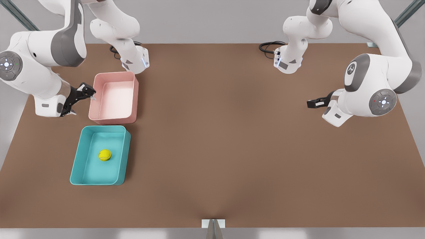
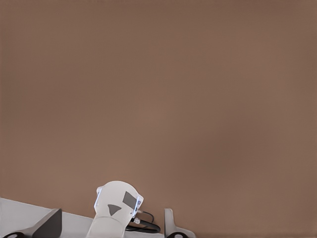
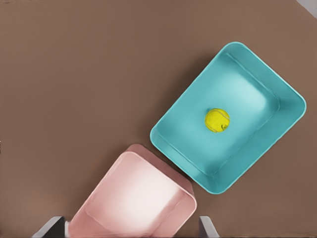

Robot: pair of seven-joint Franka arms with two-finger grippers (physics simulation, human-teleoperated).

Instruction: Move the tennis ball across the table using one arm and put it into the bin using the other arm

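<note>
The tennis ball (image 1: 105,155) (image 3: 217,120) lies on the floor of the teal bin (image 1: 77,156) (image 3: 168,134), near its middle, on the brown table (image 1: 232,132) at the front view's left. My right gripper (image 1: 78,100) hovers open beside the pink tub's outer wall, behind the bin, with nothing between its fingers (image 3: 205,227). My left gripper (image 1: 313,103) hangs open and empty over bare table (image 2: 158,99) at the front view's right, far from the ball.
A pink tub (image 1: 96,96) (image 3: 99,203) of like shape stands just behind the teal bin, almost touching it. Both arm bases (image 1: 134,61) (image 1: 288,61) sit at the table's far edge with cables beside them. One base (image 2: 116,208) appears in the left wrist view.
</note>
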